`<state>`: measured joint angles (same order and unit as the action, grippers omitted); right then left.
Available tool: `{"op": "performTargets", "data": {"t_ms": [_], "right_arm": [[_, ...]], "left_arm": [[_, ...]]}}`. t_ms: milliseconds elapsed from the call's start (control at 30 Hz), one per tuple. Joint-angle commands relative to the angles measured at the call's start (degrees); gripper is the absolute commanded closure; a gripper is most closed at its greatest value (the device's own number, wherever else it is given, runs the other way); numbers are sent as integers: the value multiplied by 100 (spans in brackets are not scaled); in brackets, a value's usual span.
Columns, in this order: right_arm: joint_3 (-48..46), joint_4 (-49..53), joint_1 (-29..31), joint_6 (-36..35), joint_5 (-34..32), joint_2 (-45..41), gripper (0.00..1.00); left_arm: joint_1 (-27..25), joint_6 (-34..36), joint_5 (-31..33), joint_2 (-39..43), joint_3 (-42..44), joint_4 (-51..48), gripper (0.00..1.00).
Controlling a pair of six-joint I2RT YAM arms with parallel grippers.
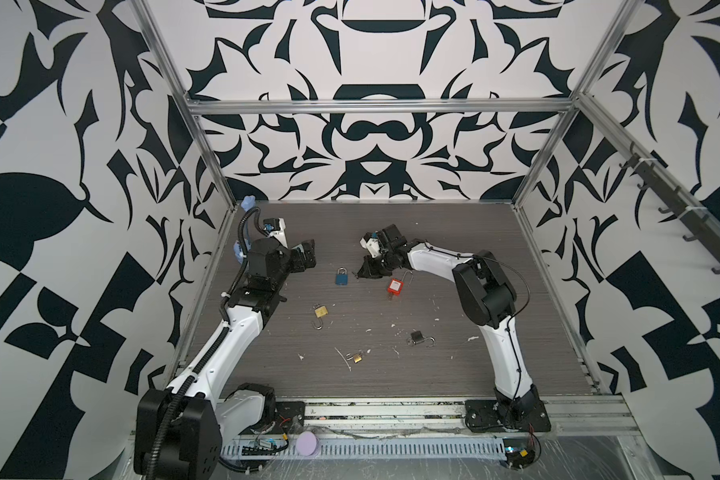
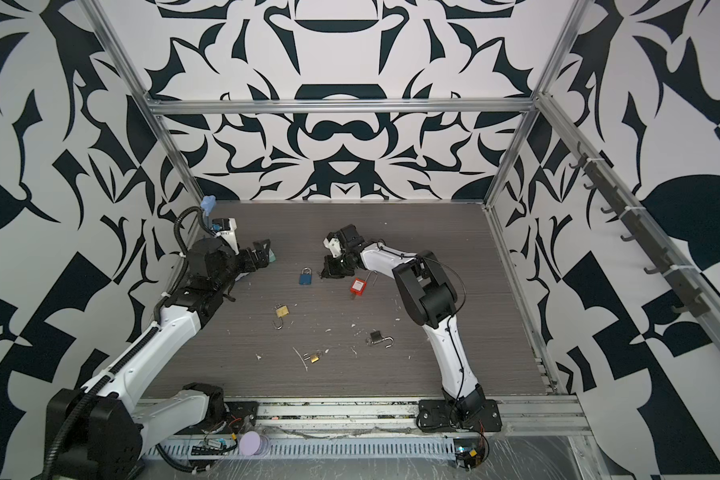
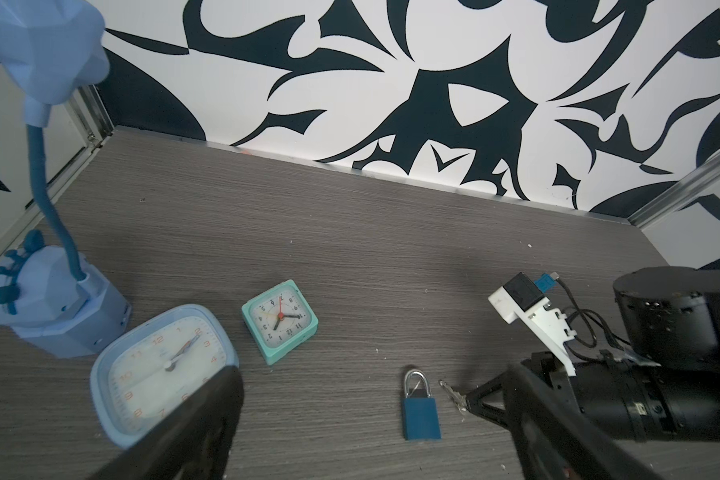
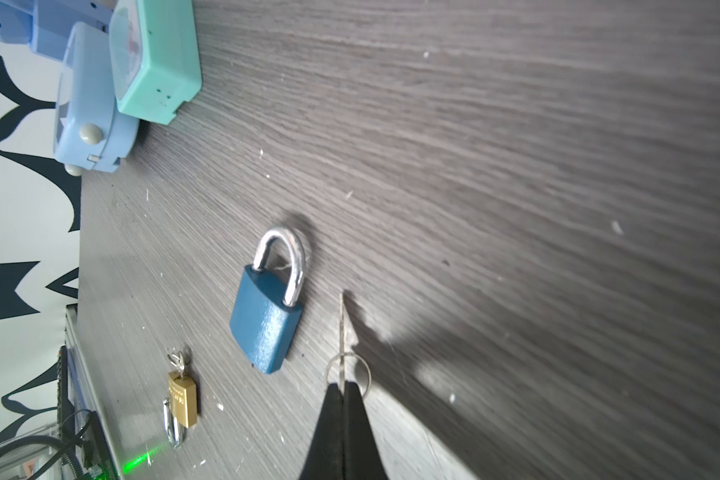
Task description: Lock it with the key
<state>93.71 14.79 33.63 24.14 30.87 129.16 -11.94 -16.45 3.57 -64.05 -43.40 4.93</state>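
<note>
Pos. of work item: blue padlock (image 1: 341, 277) lies flat on the tabletop (image 1: 454, 374), approx. mid-table, btwn the two arms. Long axis runs front-to-back in both top views: shackle (image 4: 296, 270) end toward the back wall, body base toward the arm bases (keyway judged to be in the base; not visible). Both shackle legs enter the body, so the lock looks closed; whether it is latched cannot be told. Right gripper (image 4: 344, 388): jaws fully together, pinching the head of a small key (image 4: 341, 328), w/ a key ring (image 4: 348, 353) at the pinch. The key is outside the lock, just beside it on the right in both top views, not touching it. In the right wrist view the blade runs approx. parallel to the lock's long axis, tip toward the shackle end, i.e. pointing away from the base. Whether the tip touches the table cannot be told. Left gripper (image 1: 306, 257): jaws spread wide, nothing btwn them, no contact w/ any item. It sits left of the lock, slightly farther back, clearly apart. Nearer arm: right. Judgement: any further key work turns on blade vs. base. The blade would need to come round to the base end & line up on the long axis, w/ the left gripper free to steady the body. Ref. only: red padlock (image 1: 395, 286) near the right gripper; brass padlock (image 1: 320, 311); mint alarm clock (image 3: 280, 322).
</note>
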Motion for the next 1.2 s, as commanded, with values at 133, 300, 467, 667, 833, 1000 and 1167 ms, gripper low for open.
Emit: {"op": "performTargets", "data": {"t_ms": [133, 300, 467, 667, 833, 1000, 1167], "right_arm": [[317, 180, 127, 32, 108, 58, 100], [330, 191, 155, 38, 112, 105, 100], [349, 203, 162, 47, 120, 135, 100], [426, 250, 201, 40, 125, 192, 99], [490, 279, 221, 47, 123, 249, 93], [514, 305, 232, 42, 73, 232, 86], [474, 315, 233, 11, -46, 132, 79]], "left_arm": [[17, 31, -186, -109, 3, 109, 1], [17, 54, -226, -146, -39, 105, 1], [12, 55, -261, -136, -37, 105, 1], [17, 119, -269, -61, -2, 82, 1], [16, 147, -288, 1, -2, 61, 1], [16, 156, -290, 33, 24, 48, 1], [17, 127, -272, 42, -2, 26, 1]]}}
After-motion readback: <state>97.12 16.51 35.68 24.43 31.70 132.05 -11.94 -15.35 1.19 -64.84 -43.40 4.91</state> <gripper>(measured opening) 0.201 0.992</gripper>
